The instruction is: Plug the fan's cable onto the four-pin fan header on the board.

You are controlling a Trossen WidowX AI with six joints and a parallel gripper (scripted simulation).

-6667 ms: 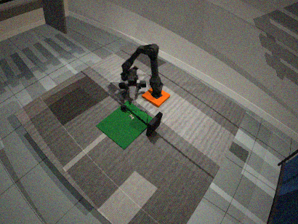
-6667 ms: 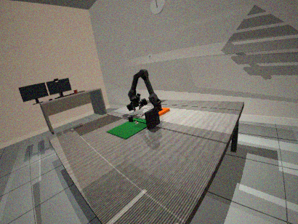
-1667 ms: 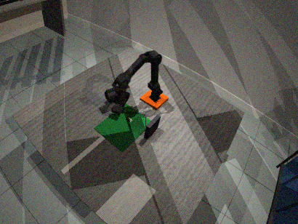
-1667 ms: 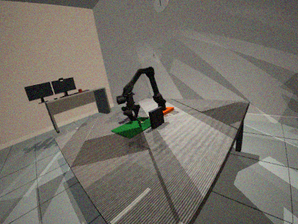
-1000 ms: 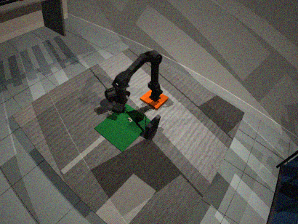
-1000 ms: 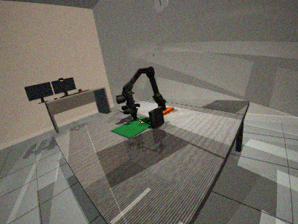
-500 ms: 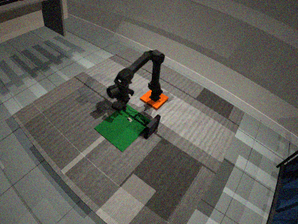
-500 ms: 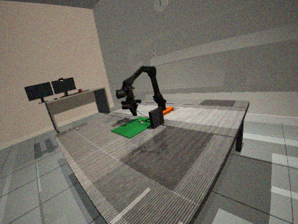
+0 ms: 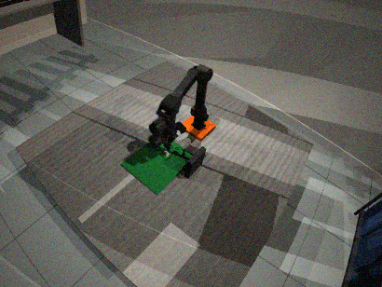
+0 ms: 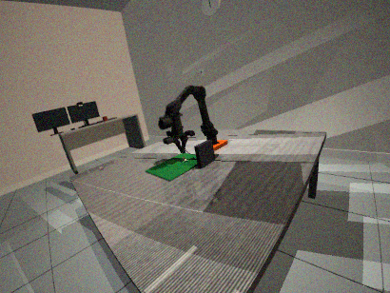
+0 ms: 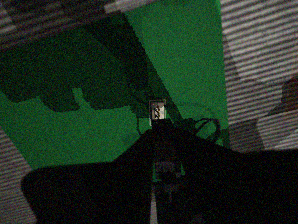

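The green board point(image 9: 156, 176) point(image 10: 166, 172) point(image 11: 192, 45) lies flat. Its small pale header point(image 9: 167, 154) point(image 10: 185, 160) point(image 11: 157, 111) shows just beyond my fingertips in the wrist view, with dark pins inside. My gripper point(image 10: 185, 151) point(image 11: 162, 133) is over the board, shut on the fan plug, which is dark and mostly hidden by the fingers. The fingertips are close above the header; the dark images do not show whether the plug touches it. The black cable point(image 11: 218, 130) loops out beside the fingers. The dark square fan point(image 9: 196, 163) point(image 10: 204, 154) stands upright at the board's edge.
The arm's orange base plate point(image 9: 207, 129) point(image 10: 221, 145) is behind the fan. The arm's shadow point(image 11: 55, 85) darkens part of the board. A desk with two monitors point(image 10: 51, 119) stands far off, away from the table.
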